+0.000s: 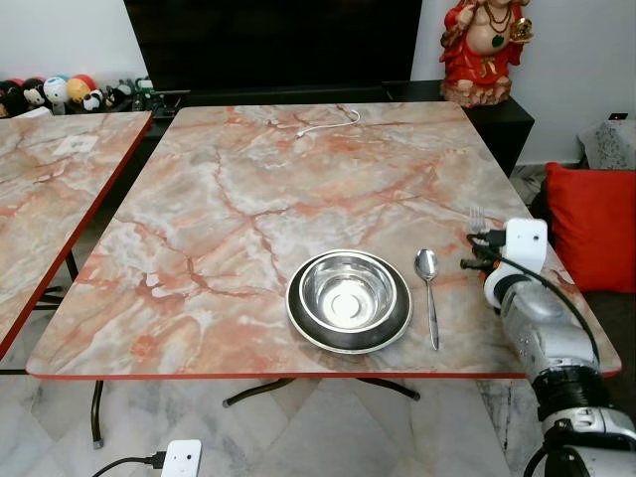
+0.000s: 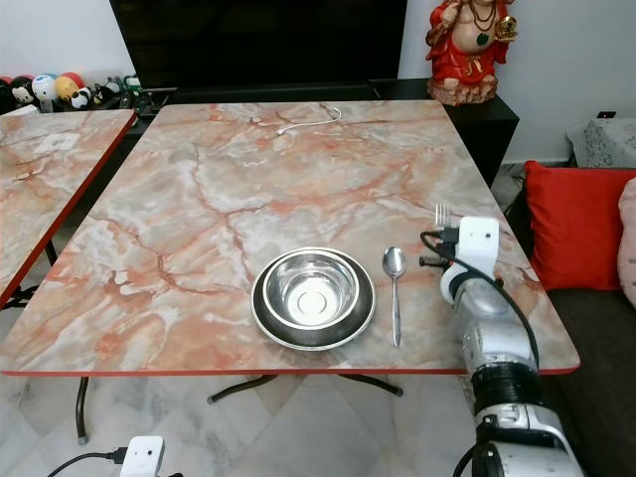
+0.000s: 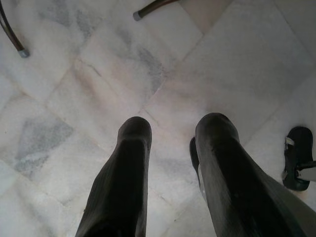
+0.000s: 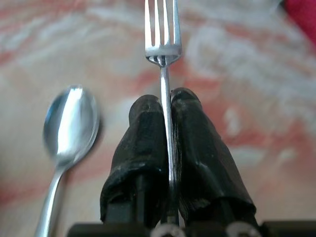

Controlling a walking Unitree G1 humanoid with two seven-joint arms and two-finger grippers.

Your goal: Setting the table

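Pink marble and polished steel

Pink-and-grey veined marble-pattern table with red edge; shiny silver steel bowl on dark-rimmed steel plate; silver spoon; silver fork between black fingers.

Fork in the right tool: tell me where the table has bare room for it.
The right tool grips the fork over the bare strip between the spoon and the table's right edge. The table's far half is bare up to a white cable. Only the spoon lies near the bowl on its plate.
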